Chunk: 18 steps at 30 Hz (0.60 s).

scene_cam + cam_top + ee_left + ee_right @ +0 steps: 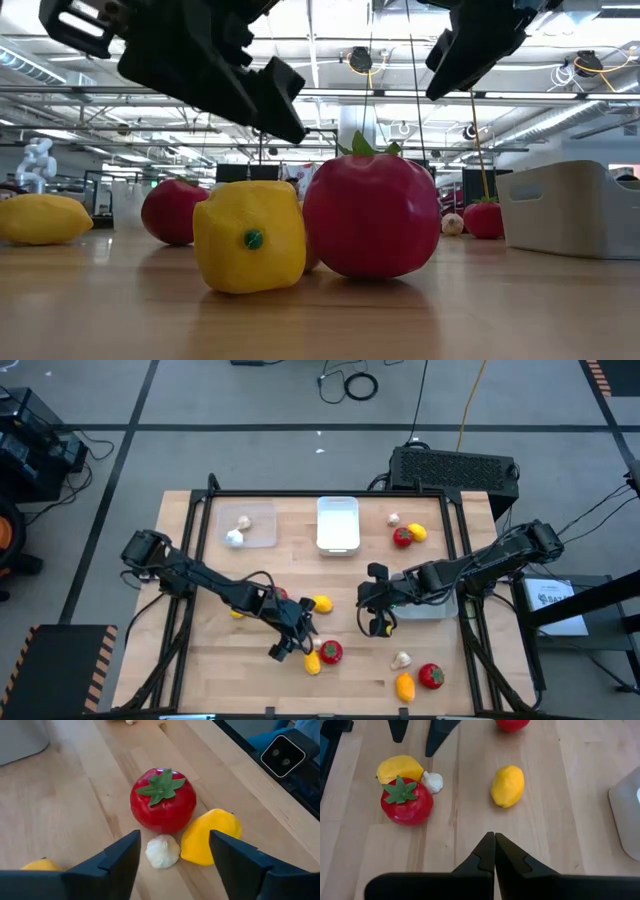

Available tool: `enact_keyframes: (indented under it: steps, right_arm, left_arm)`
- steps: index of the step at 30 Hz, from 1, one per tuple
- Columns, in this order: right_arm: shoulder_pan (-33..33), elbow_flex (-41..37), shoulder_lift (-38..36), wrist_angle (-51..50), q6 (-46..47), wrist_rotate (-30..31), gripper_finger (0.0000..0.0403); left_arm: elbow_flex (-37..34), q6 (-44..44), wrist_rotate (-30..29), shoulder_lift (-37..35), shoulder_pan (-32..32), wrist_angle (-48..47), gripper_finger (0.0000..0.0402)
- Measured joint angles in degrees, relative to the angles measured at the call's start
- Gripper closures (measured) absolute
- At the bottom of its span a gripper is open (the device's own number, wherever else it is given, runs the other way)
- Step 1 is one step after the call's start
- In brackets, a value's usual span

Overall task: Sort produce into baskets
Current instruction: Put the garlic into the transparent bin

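My left gripper is open and hangs above the table at the near middle. Its fingers stand apart on either side of a small whitish garlic bulb, without touching it. The bulb lies on the table against a red tomato and a yellow fruit. My right gripper is shut and empty, right of centre, beside the grey basket. The clear basket, holding two bulbs, and the white basket stand at the far side.
A lemon lies at the centre, and a tomato and a yellow piece lie by the left arm. A tomato, a yellow fruit and a bulb lie far right. A bulb, a tomato and an orange fruit lie near right.
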Motion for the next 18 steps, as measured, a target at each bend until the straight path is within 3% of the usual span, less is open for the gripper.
enact_keyframes:
  steps: [7,18]
  right_arm:
    - [-0.8,0.0,0.0,0.8,-0.8,0.0,0.0403]
    - [-0.4,0.0,0.0,3.4,3.7,0.2,0.0403]
  left_arm:
    - [0.0,0.0,0.1,1.3,0.2,0.7,0.0232]
    - [0.0,1.9,-0.5,5.4,0.3,5.6,0.0238]
